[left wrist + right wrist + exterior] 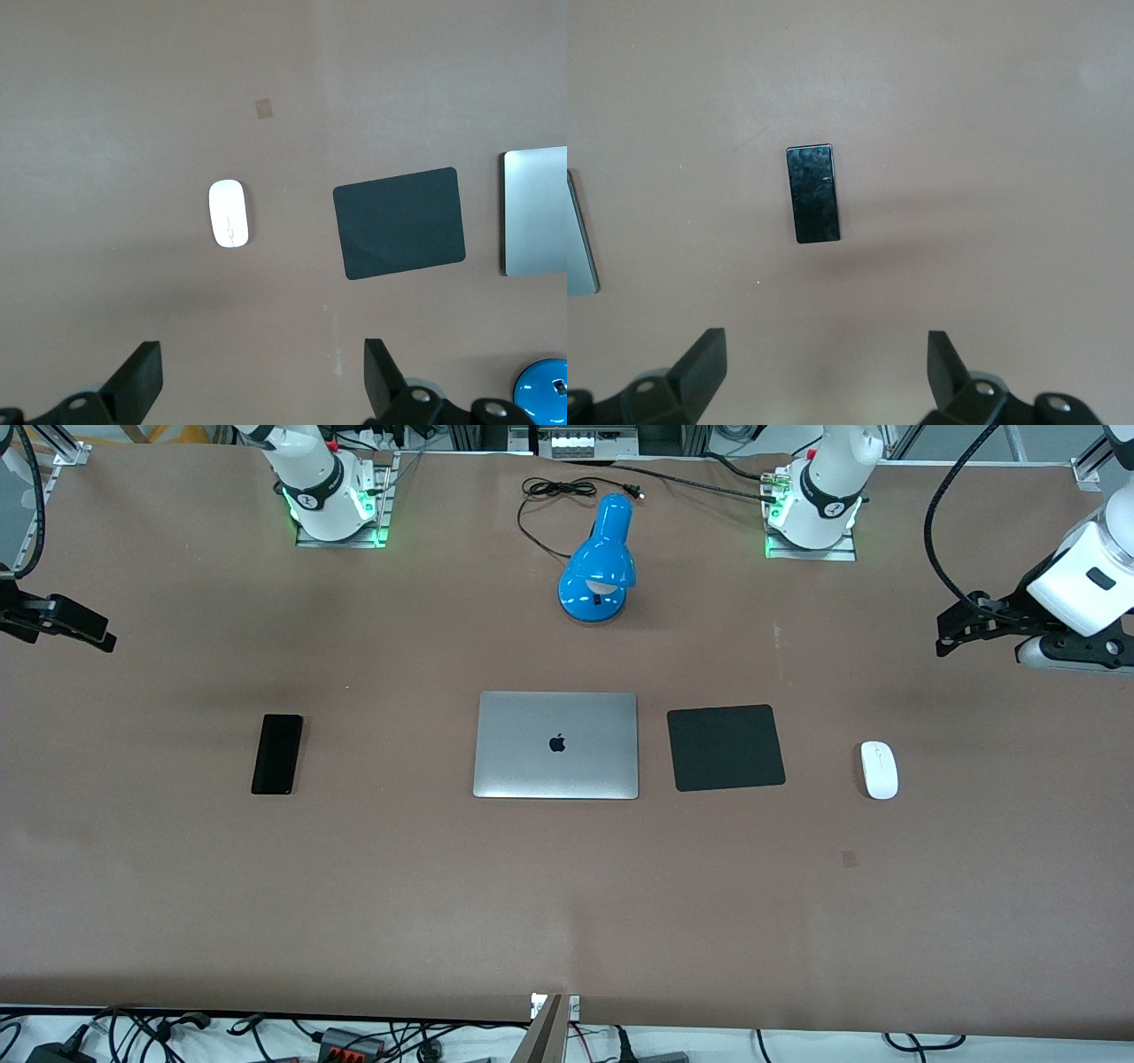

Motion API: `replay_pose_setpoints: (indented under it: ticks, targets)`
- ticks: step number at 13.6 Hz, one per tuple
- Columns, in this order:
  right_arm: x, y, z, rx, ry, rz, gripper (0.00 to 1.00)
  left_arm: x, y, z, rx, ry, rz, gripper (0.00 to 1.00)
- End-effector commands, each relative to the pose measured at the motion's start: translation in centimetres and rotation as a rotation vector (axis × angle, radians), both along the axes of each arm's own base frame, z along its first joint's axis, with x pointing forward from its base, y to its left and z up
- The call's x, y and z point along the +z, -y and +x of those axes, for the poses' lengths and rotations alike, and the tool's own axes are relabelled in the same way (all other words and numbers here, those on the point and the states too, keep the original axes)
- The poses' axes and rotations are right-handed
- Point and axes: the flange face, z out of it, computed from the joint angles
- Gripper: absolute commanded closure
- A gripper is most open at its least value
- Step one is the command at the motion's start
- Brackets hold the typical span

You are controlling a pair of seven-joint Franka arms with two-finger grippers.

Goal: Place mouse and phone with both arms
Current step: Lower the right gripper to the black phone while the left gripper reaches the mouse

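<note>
Nearest the front camera runs a row of four flat things on the brown table (pixel 567 903): the phone (pixel 277 754) toward the right arm's end, the closed silver laptop (pixel 556 745) in the middle, the black mouse pad (pixel 726 747) just beside it, and the mouse (pixel 879 770) toward the left arm's end, apart from the pad. None of them touch. Farther from the camera than the laptop stands a blue desk lamp (pixel 600 558), its black cord (pixel 554 500) looped on the table toward the arm bases. The front view shows both grippers only from the side, up in the air over bare table at the two ends, so their fingers are hard to read there; the wrist views settle it. The left gripper (pixel 263 376) hangs with its jaws spread wide and empty, and its camera takes in the mouse, the pad, an edge of the laptop and a sliver of the lamp. The right gripper (pixel 826 367) is likewise spread and holds nothing, and its camera shows the glossy face of the phone lying flat, with only a corner of the laptop at the picture's border.
</note>
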Motion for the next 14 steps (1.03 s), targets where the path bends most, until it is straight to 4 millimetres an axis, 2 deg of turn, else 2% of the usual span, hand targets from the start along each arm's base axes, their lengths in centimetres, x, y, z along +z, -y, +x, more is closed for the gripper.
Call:
replay_pose_setpoints:
  ticks: [1, 6, 8, 9, 11, 12, 14]
  targets:
    - [0.9, 0.4, -0.3, -0.003, -0.011, -0.002, 0.0, 0.7, -0.2, -0.3, 0.008, 0.0, 0.022, 0.0]
    - [0.9, 0.7, 0.0, -0.006, -0.009, -0.002, 0.0, 0.1, -0.1, 0.0, 0.005, -0.011, 0.02, 0.0]
    - [-1.5, 0.5, 1.3, 0.003, -0.053, -0.02, 0.0, -0.5, 0.3, -0.3, 0.002, -0.056, 0.026, 0.0]
    - [-3.0, 0.7, 1.8, 0.006, -0.077, -0.028, 0.0, -0.7, -0.1, -0.5, 0.007, -0.075, 0.024, 0.0]
    - [-9.1, 1.2, 4.2, 0.0, -0.165, -0.016, 0.0, -1.6, 0.1, -0.4, 0.001, -0.114, 0.021, 0.0]
    - [-11.1, 1.1, 5.1, 0.001, -0.176, -0.006, 0.0, -1.6, -0.1, 0.0, 0.004, -0.112, 0.021, 0.0]
    - [-15.6, 0.4, 6.5, -0.004, -0.168, -0.001, 0.0, -5.5, -0.4, 1.8, 0.004, -0.183, 0.033, 0.0]
